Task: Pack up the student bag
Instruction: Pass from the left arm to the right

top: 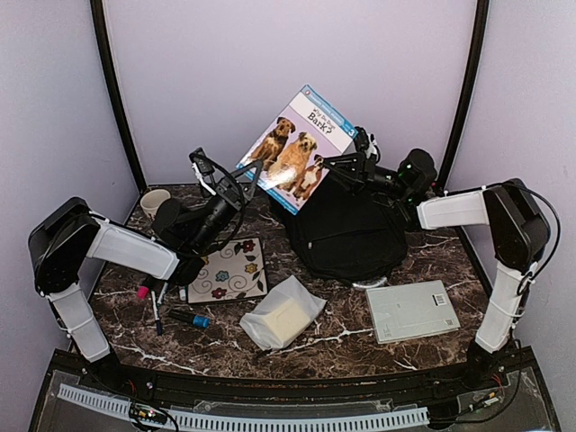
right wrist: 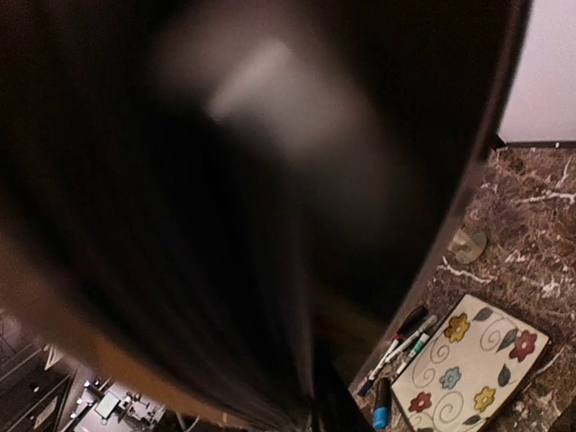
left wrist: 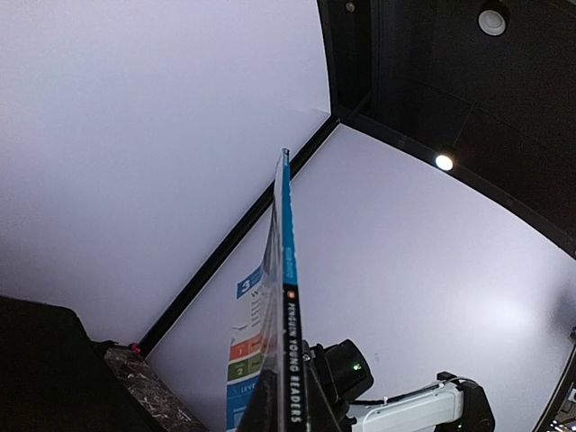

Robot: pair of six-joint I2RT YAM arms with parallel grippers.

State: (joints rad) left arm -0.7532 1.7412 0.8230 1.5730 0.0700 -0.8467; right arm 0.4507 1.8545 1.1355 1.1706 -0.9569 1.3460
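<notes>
The soft black fabric student bag [top: 346, 236] slumps rear-centre on the marbled desk [top: 342, 340]. The left hand [top: 256, 172] pinches a thin glossy book [top: 299, 148], seen edge-on only from its wrist. The right hand [top: 358, 160] is narrowly open.

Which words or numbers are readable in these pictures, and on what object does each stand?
"PENGUIN YOUNG READERS": spine of the book.
"Bark?": its front cover.
"3": blue tag on its cover.
Other cover print and the label on the grey box: too small to read.
</notes>
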